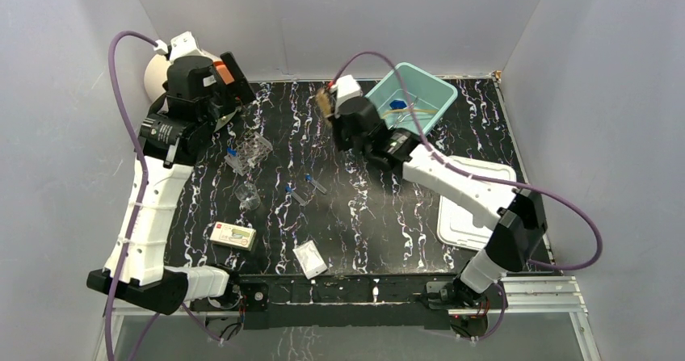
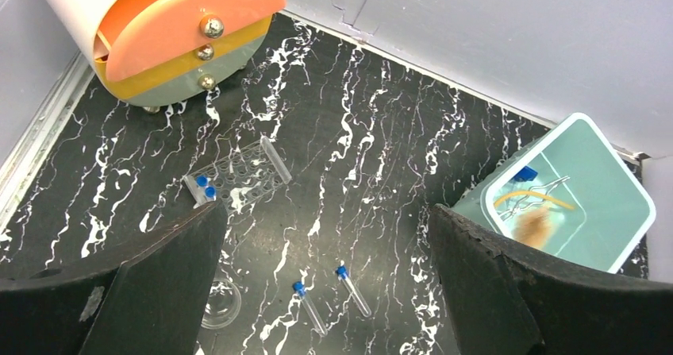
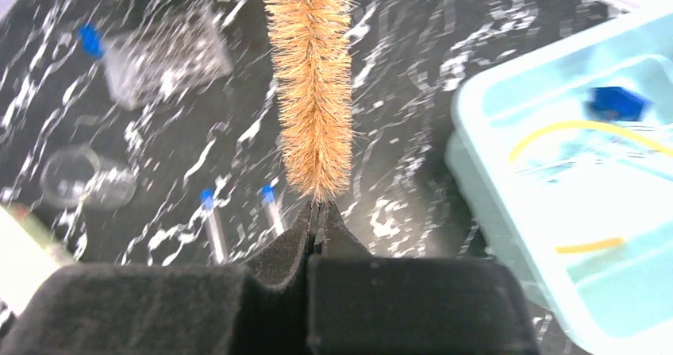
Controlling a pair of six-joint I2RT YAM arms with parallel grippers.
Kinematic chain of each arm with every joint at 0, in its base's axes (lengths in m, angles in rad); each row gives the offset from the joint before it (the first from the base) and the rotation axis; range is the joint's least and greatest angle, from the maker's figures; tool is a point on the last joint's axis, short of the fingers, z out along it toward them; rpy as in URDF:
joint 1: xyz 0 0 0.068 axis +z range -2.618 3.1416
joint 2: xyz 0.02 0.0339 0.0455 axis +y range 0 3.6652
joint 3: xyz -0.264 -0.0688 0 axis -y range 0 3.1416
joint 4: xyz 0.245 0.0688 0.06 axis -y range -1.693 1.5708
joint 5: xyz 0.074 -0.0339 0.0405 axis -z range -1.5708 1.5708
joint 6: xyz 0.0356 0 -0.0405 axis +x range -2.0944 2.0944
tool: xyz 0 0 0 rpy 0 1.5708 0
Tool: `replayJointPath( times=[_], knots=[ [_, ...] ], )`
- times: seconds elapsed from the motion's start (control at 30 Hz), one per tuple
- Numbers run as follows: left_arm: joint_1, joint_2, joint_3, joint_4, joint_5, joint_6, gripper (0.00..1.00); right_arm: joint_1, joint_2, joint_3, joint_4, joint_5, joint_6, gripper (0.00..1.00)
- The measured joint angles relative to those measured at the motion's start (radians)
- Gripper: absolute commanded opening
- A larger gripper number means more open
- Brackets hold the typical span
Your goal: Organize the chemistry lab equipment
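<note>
My right gripper is shut on the handle of a tan bristle brush and holds it above the table, just left of the teal tub. In the tub lie a blue-tipped metal clamp and a tan rubber tube. My left gripper is wide open and empty, high over the back left. Below it lie a clear rack, two blue-capped test tubes and a small beaker.
A round white, orange and grey device stands at the back left corner. A flat white slotted lid lies at the right. A small printed box and a white packet lie near the front edge.
</note>
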Motion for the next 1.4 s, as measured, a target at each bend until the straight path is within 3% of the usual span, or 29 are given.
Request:
replayJointPath(
  times=[0.3, 0.47, 0.73, 1.17, 1.4],
  knots=[
    [0.000, -0.050, -0.077, 0.014, 0.063, -0.019, 0.98, -0.220, -0.060, 0.037, -0.026, 0.137, 0.149, 0.00],
    [0.000, -0.052, -0.144, 0.018, 0.133, -0.022, 0.98, -0.326, 0.037, 0.163, -0.108, 0.245, 0.259, 0.00],
    [0.000, -0.052, -0.191, 0.023, 0.225, -0.039, 0.98, -0.470, 0.298, 0.381, -0.251, 0.232, 0.443, 0.00],
    [0.000, -0.027, -0.227, 0.028, 0.304, -0.070, 0.98, -0.502, 0.756, 0.858, -0.536, 0.207, 0.652, 0.00],
    [0.000, -0.027, -0.237, 0.029, 0.304, -0.071, 0.98, -0.501, 0.825, 0.874, -0.612, 0.187, 0.700, 0.00]
  ],
)
